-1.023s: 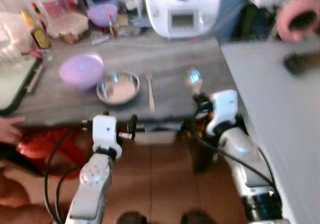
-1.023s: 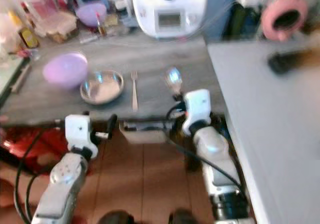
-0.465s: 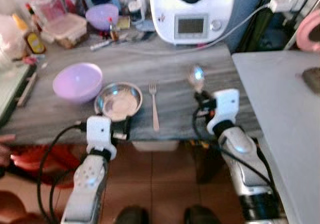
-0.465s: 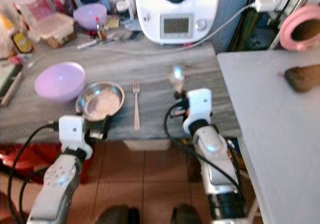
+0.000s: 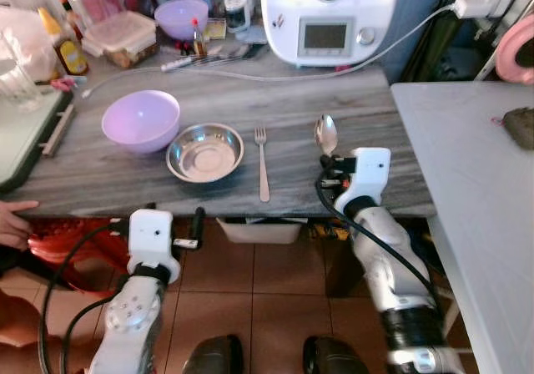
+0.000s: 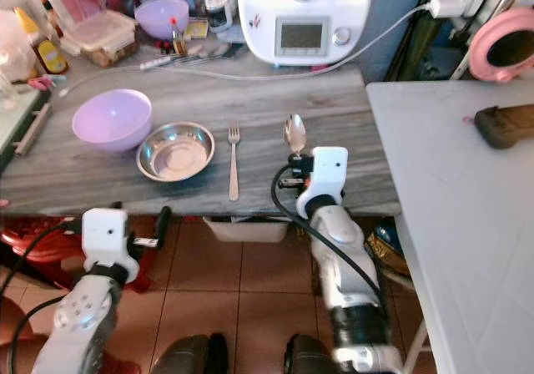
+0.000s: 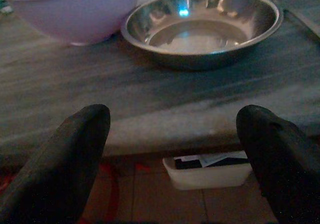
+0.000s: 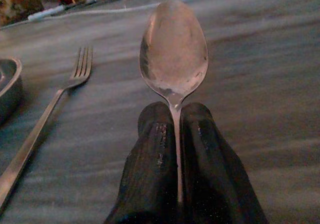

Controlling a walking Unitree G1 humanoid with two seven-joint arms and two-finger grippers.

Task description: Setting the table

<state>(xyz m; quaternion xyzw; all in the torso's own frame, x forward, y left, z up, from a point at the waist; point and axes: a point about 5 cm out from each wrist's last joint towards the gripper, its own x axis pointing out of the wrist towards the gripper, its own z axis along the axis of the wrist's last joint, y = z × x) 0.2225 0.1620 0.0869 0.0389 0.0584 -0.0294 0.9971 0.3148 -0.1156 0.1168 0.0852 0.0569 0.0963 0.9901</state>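
Observation:
A fork (image 5: pixel 263 164) lies on the grey wooden table (image 5: pixel 375 111), just right of a steel bowl (image 5: pixel 205 151). A purple bowl (image 5: pixel 140 119) stands left of that. My right gripper (image 8: pixel 175 116) is shut on the handle of a spoon (image 8: pixel 174 49). The spoon (image 5: pixel 325 133) points away from me, to the right of the fork and low over the tabletop; I cannot tell whether it touches. My left gripper (image 7: pixel 172 121) is open, with nothing between its fingers (image 7: pixel 82 134). It hovers just in front of the table's front edge, facing the steel bowl (image 7: pixel 200 26).
A white kitchen machine (image 5: pixel 329 15) with its cable, bottles and containers line the back. A white table (image 5: pixel 476 182) adjoins on the right. A person's hand (image 5: pixel 12 224) rests at the front left edge. A white box (image 5: pixel 259 230) sits under the table.
The camera has shifted and the picture has sharpened. My left gripper has moved back from beside the steel bowl to just in front of the table edge. The right gripper still holds the spoon.

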